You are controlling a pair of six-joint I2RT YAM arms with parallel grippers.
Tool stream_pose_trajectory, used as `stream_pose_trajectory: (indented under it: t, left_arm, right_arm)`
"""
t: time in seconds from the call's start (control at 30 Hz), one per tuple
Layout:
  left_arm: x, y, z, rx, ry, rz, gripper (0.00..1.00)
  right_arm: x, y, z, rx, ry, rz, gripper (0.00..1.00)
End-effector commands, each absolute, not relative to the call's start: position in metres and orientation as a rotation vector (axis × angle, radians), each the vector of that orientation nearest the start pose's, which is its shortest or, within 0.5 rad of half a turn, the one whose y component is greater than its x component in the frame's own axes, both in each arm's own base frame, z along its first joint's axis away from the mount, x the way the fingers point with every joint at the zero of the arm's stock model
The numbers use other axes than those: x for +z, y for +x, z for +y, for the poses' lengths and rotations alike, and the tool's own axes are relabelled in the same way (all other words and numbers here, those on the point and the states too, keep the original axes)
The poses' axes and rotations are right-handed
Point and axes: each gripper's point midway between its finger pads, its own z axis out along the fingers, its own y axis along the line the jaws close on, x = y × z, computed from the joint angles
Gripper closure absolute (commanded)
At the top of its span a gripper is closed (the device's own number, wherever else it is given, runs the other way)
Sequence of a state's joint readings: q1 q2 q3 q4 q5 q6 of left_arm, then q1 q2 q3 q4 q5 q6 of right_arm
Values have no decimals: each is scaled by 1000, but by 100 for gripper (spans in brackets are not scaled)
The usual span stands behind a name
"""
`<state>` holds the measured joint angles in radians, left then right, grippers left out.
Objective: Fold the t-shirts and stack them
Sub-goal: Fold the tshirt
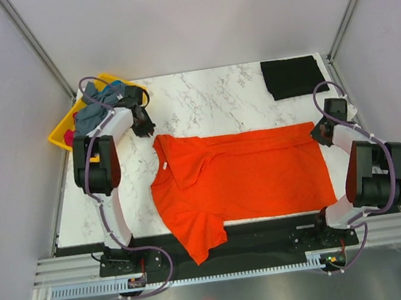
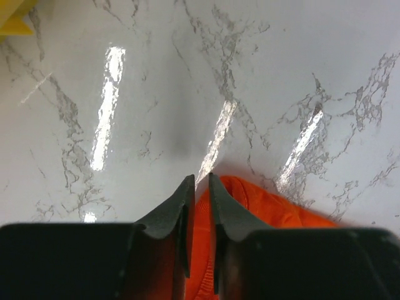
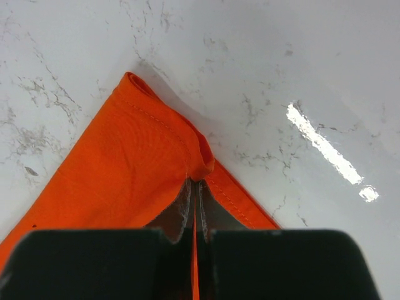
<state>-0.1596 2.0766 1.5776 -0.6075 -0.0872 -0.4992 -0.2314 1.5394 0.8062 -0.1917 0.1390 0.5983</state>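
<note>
Roughly: one shirt folded, one mid-fold, others waiting.

Folded black shirt (image 1: 292, 76) lies at the far right corner of the table (image 1: 215, 92), apart from the rest, so I judge it the start of the stack. Orange shirt (image 1: 249, 180) is spread across the near middle, its far part seemingly doubled over and one sleeve reaching past the near edge. It likely needs more folds before it can go onto the black one. Right gripper (image 3: 195, 184) is clenched on its corner at the right. Left gripper (image 2: 199, 181) sits at the collar-side corner, jaws a sliver apart with orange cloth between them. Whether it truly pinches the cloth I cannot tell. Grey-blue shirt (image 1: 92, 114) and pink shirt (image 1: 70, 138) lie bunched, unfolded, in the tray (image 1: 59, 133) at the far left.
</note>
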Motion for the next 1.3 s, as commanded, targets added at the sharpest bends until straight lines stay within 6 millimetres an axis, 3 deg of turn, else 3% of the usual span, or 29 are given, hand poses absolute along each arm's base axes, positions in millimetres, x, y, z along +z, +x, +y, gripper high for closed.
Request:
stream_pose_trajectory:
  t: [0.0,0.1,0.13,0.2,0.23,0.3,0.37,0.43,0.5,0.53,0.6,0.67,0.8,0.9,0.93,1.0,1.03,1.1,1.13,1.27]
  left_arm:
    - [98,476,-71,-88,-480,2503,76]
    - [118,464,-70,-60,-403,2481,70]
    - [134,454,-80,-83,-344,2463,70]
    - [142,438,-93,-109,-221,2470,69]
    - [149,420,-104,-147,-180,2470,68]
    - [152,397,-129,-345,-153,2496,68]
    - [150,365,-147,-519,-131,2525,68]
    - [137,342,-149,-549,-125,2568,67]
    - [146,326,-152,-612,-122,2552,63]
    - [139,314,-154,-643,-128,2575,61]
    - [140,304,-159,-699,-118,2567,58]
    - [124,291,-161,-722,-128,2609,56]
    - [99,270,-169,-830,-182,2653,55]
    - [86,268,-170,-811,-233,2658,54]
    - [83,268,-173,-810,-234,2655,54]
    - [75,266,-171,-790,-255,2671,54]
    - [74,268,-173,-796,-262,2662,54]
    - [68,268,-173,-799,-281,2664,54]
    - [65,268,-174,-799,-293,2668,54]
    - [51,272,-172,-771,-318,2684,54]
  right_arm:
    - [49,355,-78,60,1048,2201,100]
    - [51,353,-73,81,1048,2211,100]
    - [50,352,-70,97,1048,2221,100]
    - [48,353,-67,125,1046,2239,98]
    - [45,351,-61,149,1041,2272,95]
    - [44,353,-61,146,1036,2299,94]
    - [48,353,-62,133,1027,2319,89]
    - [54,350,-63,126,1046,2323,77]
    - [69,352,-64,125,1049,2291,70]
    - [73,349,-64,128,1065,2289,66]
    - [89,352,-61,158,1061,2257,64]
    - [102,352,-56,185,1060,2231,63]
    - [119,356,-16,314,967,2232,62]
    - [122,354,31,430,902,2231,62]
    - [122,351,63,490,835,2254,62]
    - [115,342,92,580,868,2248,61]
    - [110,337,118,640,816,2249,61]
    - [113,341,146,741,840,2195,61]
    - [102,332,167,762,814,2228,61]
    - [93,332,227,801,714,2263,62]
